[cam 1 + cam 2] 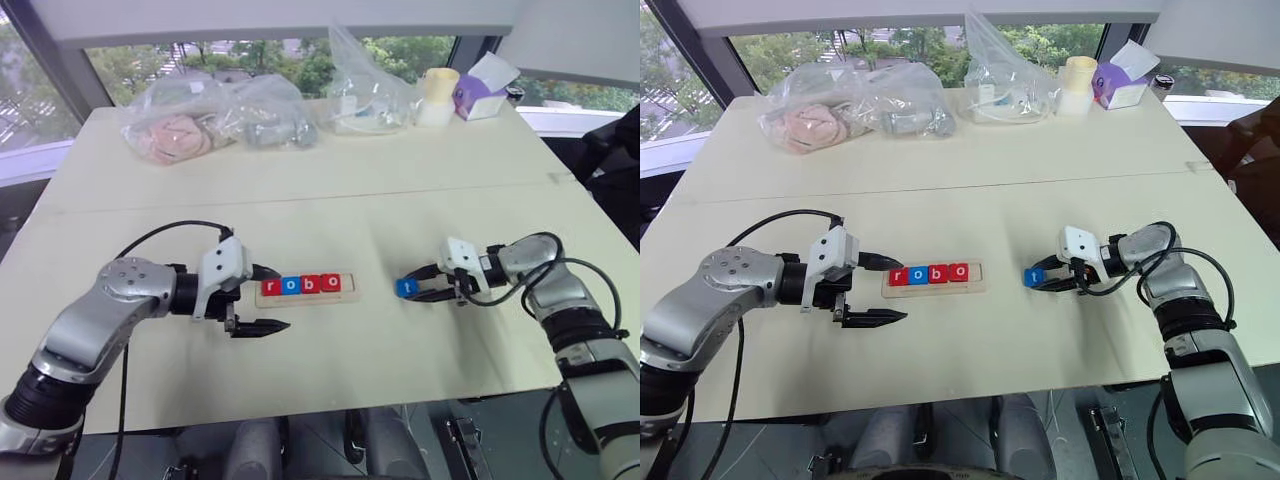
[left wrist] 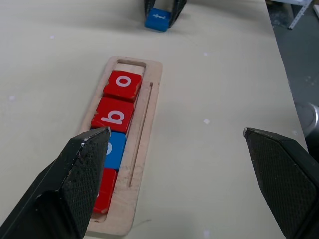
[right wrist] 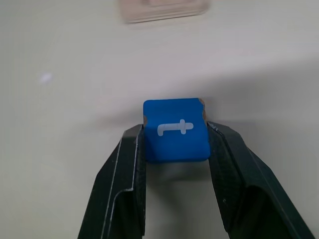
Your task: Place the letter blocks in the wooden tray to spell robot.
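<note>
The wooden tray [image 1: 306, 288] lies flat near the middle of the table [image 1: 330, 190], its long side running left to right. Four letter blocks sit in its slot, touching edge to edge: a red r [image 1: 269, 287], a blue o [image 1: 290, 285], a red b [image 1: 311, 284] and a red o [image 1: 331, 283]. The slot's last place, at the tray's right end, is bare wood. The fifth block, a blue t [image 3: 175, 129], is well apart from the tray, to its right.

The right gripper [image 3: 175, 142] is pinching the blue t: one black finger presses against each side of the tile, with the letter face turned up. Whether the tile rests on the table or is just lifted cannot be told.

The left gripper [image 1: 262, 300] hangs just beside the tray's left end, its two black fingers spread wide and holding nothing; one fingertip [image 2: 92, 149] lies over the tray's near end in the wrist view, the other off to the side over bare table.

Along the table's far edge lie clear plastic bags [image 1: 215, 115] with contents, a pale cup [image 1: 438, 95] and a small purple and white box [image 1: 483, 90].
</note>
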